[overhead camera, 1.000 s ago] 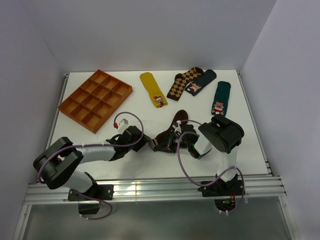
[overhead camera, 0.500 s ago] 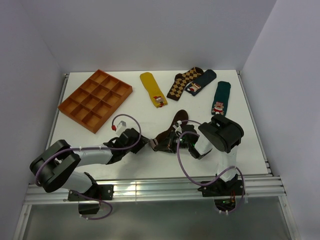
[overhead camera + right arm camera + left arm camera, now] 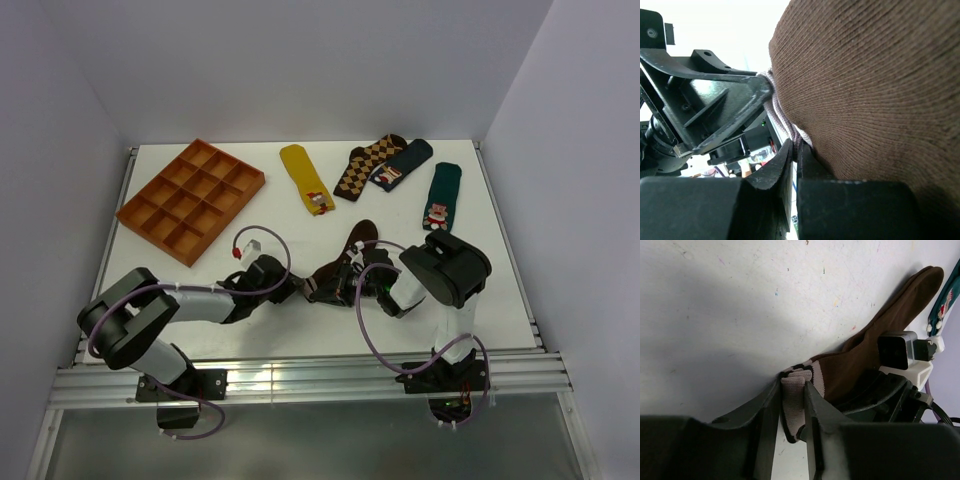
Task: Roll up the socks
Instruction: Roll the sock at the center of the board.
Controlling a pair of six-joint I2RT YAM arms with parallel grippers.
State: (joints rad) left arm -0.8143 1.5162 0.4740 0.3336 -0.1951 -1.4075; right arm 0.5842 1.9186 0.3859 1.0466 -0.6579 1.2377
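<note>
Tray (image 3: pixel 190 200) lies left of socks (image 3: pixel 362 233).

**Left gripper (image 3: pixel 792 420) on the striped cuff, bottom centre of frame**
Both dark fingers (image 3: pixel 767 425) press against the pale striped cuff of the brown sock (image 3: pixel 880 335), which runs diagonally to the upper right across the white table (image 3: pixel 730 305). A white-and-grey camera block (image 3: pixel 905 357) overlaps the sock at right. A green sock (image 3: pixel 946 297) is cut off by the right frame edge.
</note>
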